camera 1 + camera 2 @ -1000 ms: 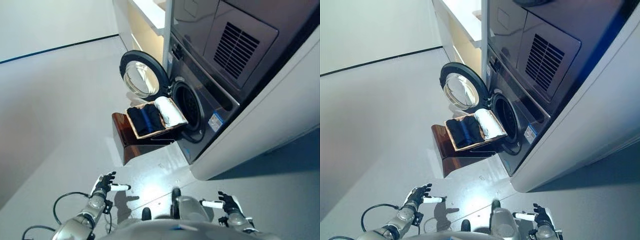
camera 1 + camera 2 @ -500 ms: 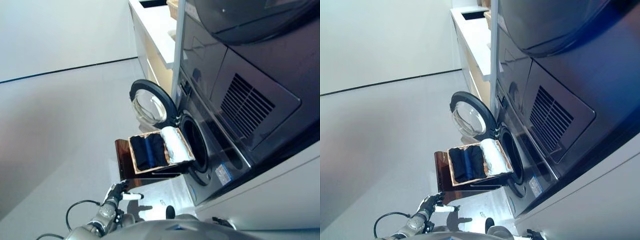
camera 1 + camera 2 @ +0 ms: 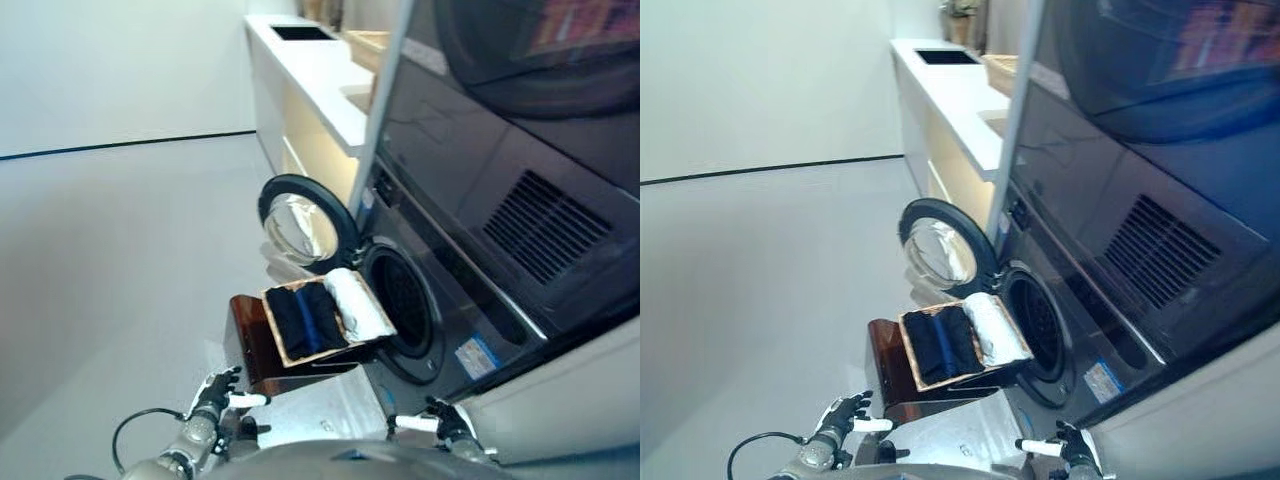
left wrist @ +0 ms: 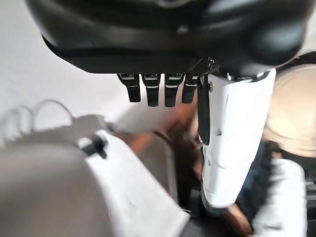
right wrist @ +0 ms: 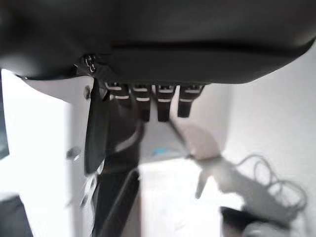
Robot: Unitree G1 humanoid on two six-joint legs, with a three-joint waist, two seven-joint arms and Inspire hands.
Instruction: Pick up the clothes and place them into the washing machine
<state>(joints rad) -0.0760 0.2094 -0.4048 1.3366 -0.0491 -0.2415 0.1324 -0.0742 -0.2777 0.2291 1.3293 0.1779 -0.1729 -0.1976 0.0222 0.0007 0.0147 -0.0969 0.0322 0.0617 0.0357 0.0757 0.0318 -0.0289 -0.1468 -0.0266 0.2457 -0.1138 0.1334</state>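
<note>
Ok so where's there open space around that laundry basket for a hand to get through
Bare floor lies wide open left of the basket and the wooden stand. The gap between the basket and the washer opening is tight, with the open door just behind. Both hands hang low and empty: left hand, right hand.

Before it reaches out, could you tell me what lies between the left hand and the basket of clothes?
The brown wooden stand, in the left eye view: left hand hangs open below the basket.
</note>
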